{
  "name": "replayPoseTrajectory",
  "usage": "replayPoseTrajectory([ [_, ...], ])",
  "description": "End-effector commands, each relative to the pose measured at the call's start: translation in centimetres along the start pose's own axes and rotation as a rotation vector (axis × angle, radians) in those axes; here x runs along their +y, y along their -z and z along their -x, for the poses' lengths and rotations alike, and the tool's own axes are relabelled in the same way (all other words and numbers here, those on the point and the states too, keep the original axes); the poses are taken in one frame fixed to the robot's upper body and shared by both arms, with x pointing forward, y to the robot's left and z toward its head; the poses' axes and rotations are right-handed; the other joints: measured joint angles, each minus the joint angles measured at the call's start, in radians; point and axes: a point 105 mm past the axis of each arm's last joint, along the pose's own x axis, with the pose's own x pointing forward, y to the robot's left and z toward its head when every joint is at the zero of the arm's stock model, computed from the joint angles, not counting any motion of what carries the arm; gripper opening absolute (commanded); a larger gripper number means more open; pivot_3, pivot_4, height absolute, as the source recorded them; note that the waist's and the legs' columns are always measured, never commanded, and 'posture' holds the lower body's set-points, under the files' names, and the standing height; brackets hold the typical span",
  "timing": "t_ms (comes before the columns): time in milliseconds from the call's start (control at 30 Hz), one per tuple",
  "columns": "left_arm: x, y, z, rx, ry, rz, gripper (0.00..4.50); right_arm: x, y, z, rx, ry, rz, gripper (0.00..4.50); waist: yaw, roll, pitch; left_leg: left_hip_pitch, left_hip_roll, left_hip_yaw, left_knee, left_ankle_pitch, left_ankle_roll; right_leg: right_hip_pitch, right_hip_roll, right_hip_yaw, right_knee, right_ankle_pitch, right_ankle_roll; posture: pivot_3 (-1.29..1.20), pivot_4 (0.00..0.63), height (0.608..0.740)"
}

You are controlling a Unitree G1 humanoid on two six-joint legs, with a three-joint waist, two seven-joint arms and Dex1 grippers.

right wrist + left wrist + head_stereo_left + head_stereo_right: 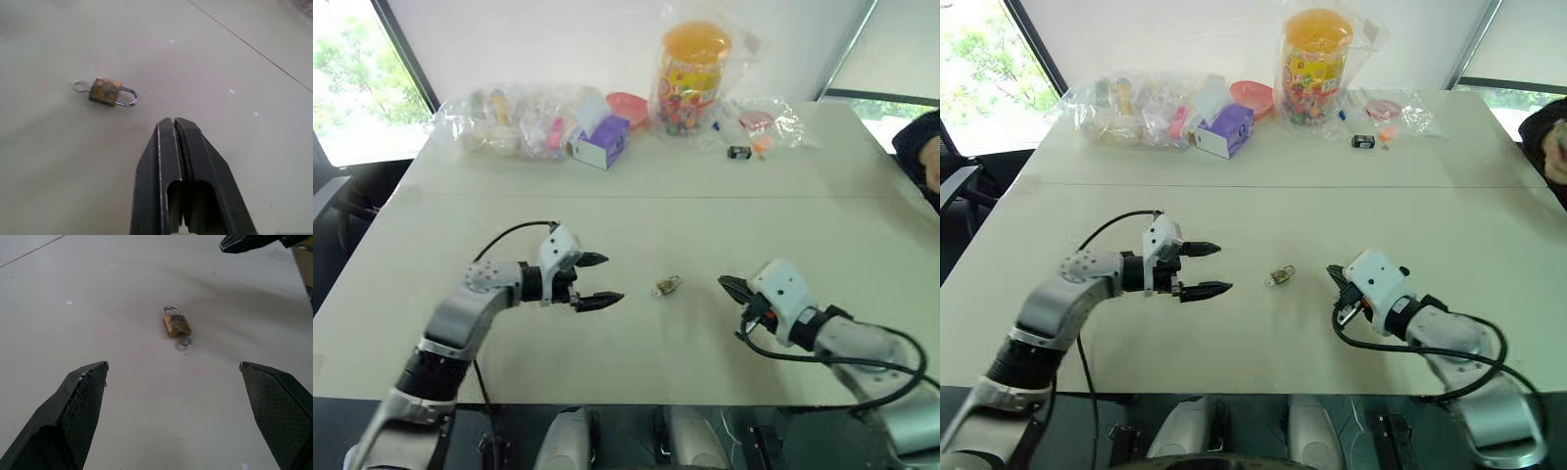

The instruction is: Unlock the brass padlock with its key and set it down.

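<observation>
The brass padlock (667, 285) lies flat on the beige table (636, 333) between my two arms, its silver shackle closed and the key (184, 341) sticking out of its bottom end. My left gripper (595, 280) hovers to the padlock's left with its black fingers spread wide and nothing between them; the lock (176, 325) sits ahead of that gap. My right gripper (732, 286) is to the padlock's right, fingers pressed together and empty. The padlock (108, 92) also lies a short way in front of its tip in the right wrist view.
Along the table's far edge are clear plastic bags of small items (514, 119), a purple and white box (601, 142), a tall jar with an orange lid (693, 73) and a small black object (738, 152). A person's sleeve (920, 147) shows at the right edge.
</observation>
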Motion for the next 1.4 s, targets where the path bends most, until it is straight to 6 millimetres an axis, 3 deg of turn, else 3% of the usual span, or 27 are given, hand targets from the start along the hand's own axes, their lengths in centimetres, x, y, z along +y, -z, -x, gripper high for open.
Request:
replayPoseTrajectory([
  [33,-0.2,-1.4,0.0,-0.016,0.049,-0.049,4.47,0.9,-1.3,0.6,-0.01,-0.098,0.058,0.0,0.0,0.0,0.0,0.0,0.0,0.0,0.0,0.0,0.0,0.0,0.0,0.0,0.0,0.0,0.0,0.0,0.15,0.735],
  [233,0.5,-3.0,-0.2,-0.057,0.027,-0.027,4.47,0.3,-1.8,0.4,-0.003,-0.13,0.099,0.0,-0.002,-0.002,0.001,0.0,0.0,0.0,0.0,0.0,0.0,0.0,0.0,0.0,-0.001,0.0,0.0,0.0,0.15,0.735],
  [633,0.6,-2.8,0.4,-0.031,0.012,-0.044,4.47,-1.8,-2.4,-0.8,-0.008,-0.139,0.181,0.0,-0.002,-0.002,0.001,0.0,0.0,0.0,0.0,0.0,0.0,0.0,0.0,0.0,-0.001,0.0,0.0,0.0,0.15,0.735],
  [967,1.1,-2.7,0.1,-0.03,-0.006,-0.057,4.47,-2.0,-2.0,-2.4,0.001,-0.26,0.229,0.0,-0.002,-0.002,0.001,-0.001,0.0,0.0,0.001,0.0,0.0,0.0,-0.001,0.0,-0.001,0.0,0.0,0.0,0.15,0.735],
  [1100,1.3,-3.0,0.3,-0.039,-0.018,-0.059,4.5,-1.4,-1.6,-3.8,0.001,-0.392,0.234,1.32,-0.004,-0.002,0.001,-0.001,0.0,0.0,0.001,0.0,0.0,0.0,-0.001,0.0,-0.001,0.0,0.0,0.0,0.15,0.735],
  [1267,1.1,-2.8,0.1,-0.035,-0.021,-0.071,4.5,-1.6,-1.1,-5.7,0.042,-0.484,0.347,4.11,-0.003,-0.002,0.001,-0.001,0.0,0.0,0.001,0.0,0.0,0.0,-0.001,0.0,-0.001,0.0,0.0,0.0,0.15,0.735],
  [1300,1.1,-2.9,0.1,-0.038,-0.021,-0.075,4.5,-1.5,-1.0,-6.1,0.043,-0.511,0.362,4.44,-0.003,-0.002,0.001,-0.001,0.0,0.0,0.001,0.0,0.0,0.0,-0.001,0.0,-0.001,0.0,0.0,0.0,0.15,0.735],
  [1400,1.2,-3.3,0.1,-0.046,-0.033,-0.086,4.5,-1.3,-1.0,-7.2,0.035,-0.571,0.353,4.44,-0.002,-0.002,0.001,-0.001,0.0,0.0,0.001,0.0,0.0,-0.001,-0.002,0.0,-0.001,0.0,0.0,0.0,0.15,0.735],
])
